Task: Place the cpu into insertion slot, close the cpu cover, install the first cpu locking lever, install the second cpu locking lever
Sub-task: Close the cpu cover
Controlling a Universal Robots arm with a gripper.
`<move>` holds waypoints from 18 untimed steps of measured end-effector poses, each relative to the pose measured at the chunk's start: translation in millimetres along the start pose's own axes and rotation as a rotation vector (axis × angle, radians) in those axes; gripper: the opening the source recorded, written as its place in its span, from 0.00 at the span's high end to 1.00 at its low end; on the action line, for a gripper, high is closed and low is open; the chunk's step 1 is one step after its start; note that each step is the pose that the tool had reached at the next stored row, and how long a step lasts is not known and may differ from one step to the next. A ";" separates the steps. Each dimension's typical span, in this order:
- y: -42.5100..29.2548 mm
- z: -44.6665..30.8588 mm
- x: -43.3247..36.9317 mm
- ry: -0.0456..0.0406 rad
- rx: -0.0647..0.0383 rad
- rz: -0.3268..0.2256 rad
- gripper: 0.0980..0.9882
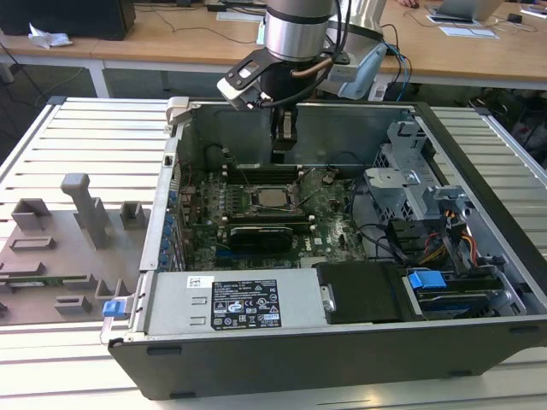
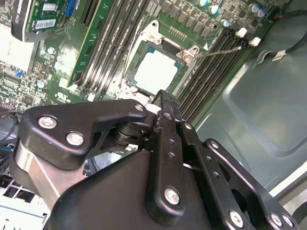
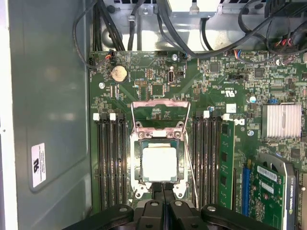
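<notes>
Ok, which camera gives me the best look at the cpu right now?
The first wrist view: it looks straight down on the cpu, its whole silver top showing. The second wrist view shows it at a slant, just beyond the gripper. The exterior view shows it small, in the middle of the motherboard.

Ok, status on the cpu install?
Gripper shut, empty, by the socket. Cpu seated in insertion slot. Cpu cover open, locking lever unlatched. Nothing obstructing.

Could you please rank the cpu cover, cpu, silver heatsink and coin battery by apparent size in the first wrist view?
1. cpu cover, open and tilted, so its lead is unsure.
2. cpu and silver heatsink look alike.
3. coin battery, clearly smallest.
</notes>
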State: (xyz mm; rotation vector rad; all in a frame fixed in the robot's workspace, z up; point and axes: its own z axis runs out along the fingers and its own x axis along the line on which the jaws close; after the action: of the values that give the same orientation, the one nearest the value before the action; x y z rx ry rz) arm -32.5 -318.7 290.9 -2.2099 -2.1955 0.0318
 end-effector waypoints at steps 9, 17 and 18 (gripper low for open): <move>23.6 -0.7 0.1 0.0002 0.000 0.000 0.99; 65.5 -2.1 0.4 0.0001 0.003 0.000 0.99; 68.3 -2.2 0.5 0.0001 0.003 0.000 0.99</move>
State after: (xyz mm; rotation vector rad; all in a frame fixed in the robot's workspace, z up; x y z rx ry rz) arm 35.8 -318.7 290.8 -2.2084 -2.1939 0.0348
